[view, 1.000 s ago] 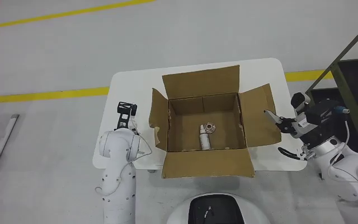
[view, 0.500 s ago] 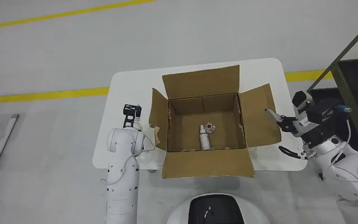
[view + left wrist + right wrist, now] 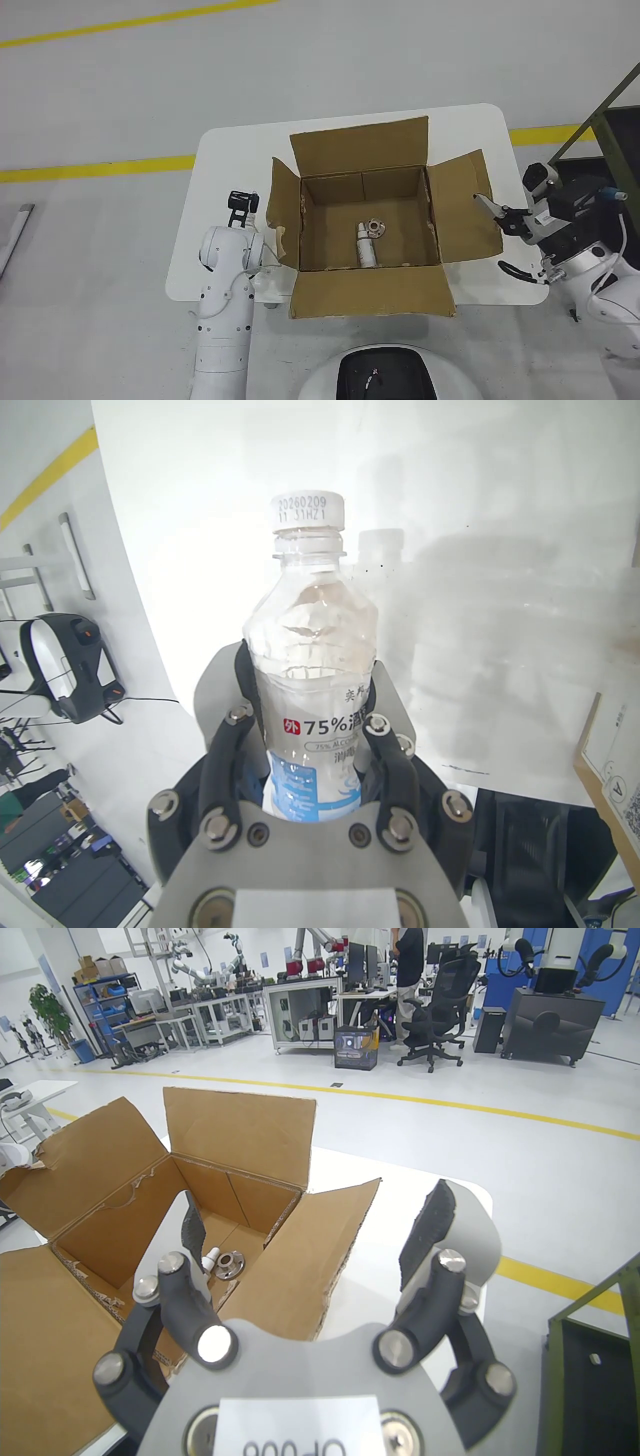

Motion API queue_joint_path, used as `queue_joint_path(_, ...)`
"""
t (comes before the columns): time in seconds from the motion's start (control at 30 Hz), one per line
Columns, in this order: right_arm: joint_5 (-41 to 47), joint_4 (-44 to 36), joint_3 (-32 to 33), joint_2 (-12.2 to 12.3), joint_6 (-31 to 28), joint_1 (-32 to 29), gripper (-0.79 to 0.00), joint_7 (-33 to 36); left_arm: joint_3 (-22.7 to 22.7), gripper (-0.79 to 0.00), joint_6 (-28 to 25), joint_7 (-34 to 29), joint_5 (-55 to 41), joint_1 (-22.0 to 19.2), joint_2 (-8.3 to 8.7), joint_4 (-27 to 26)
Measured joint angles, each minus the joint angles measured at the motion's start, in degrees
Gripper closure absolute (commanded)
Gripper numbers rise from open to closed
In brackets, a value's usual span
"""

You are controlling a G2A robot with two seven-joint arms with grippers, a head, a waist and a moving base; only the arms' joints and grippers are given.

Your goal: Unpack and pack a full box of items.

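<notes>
Flap [image 3: 284, 212] stands between left gripper [image 3: 309, 687], gripping bottle [image 3: 307, 620], and box [image 3: 330, 238] interior.

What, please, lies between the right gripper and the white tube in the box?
The box's open flap and side wall, as the top view shows.

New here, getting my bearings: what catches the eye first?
An open cardboard box sits on the white table, holding a small white tube and a metal fitting. The left gripper clamps a clear bottle with a white cap beside the box; the right gripper hangs open by the opposite flap.
</notes>
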Motion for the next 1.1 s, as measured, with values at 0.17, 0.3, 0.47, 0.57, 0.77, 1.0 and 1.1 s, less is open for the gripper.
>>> queue_joint_path(0.17, -0.19, 0.12, 0.12, -0.03, 0.01, 0.04, -0.785, -0.09, 0.22, -0.785, -0.01, -0.71, -0.42, -0.59, 0.02, 1.21)
queue_joint_path(0.3, -0.24, 0.23, 0.25, -0.05, 0.02, 0.01, -0.785, -0.21, 0.4, -0.785, 0.02, -0.7, -0.53, -0.8, 0.07, 1.61)
queue_joint_path(0.47, -0.24, 0.31, 0.3, -0.08, -0.1, 0.0, -0.785, -0.25, 0.49, -0.785, 0.45, -0.61, -0.64, -1.0, 0.12, 1.62)
queue_joint_path(0.57, -0.11, 0.16, 0.32, -0.09, -0.29, 0.07, -0.785, -0.28, 0.67, -0.785, 0.18, -0.61, -0.02, -0.97, 0.21, 0.42)
queue_joint_path(0.77, 1.24, -1.97, 0.14, -0.08, -1.61, 0.74, -0.785, 0.43, 0.03, -0.785, -0.39, -2.1, -0.62, 0.22, 0.4, -6.46)
queue_joint_path(1.0, 0.43, -6.18, -3.64, 0.03, -3.17, 2.99, -0.449, 6.47, -1.85, -0.785, -1.28, -5.4, -1.83, 1.7, 0.73, -15.86)
queue_joint_path(1.1, -1.6, -6.99, -7.26, 0.06, -3.62, 4.99, 0.0, 11.03, -1.93, -0.785, -1.79, -5.69, -1.76, 1.75, 0.79, -16.79)
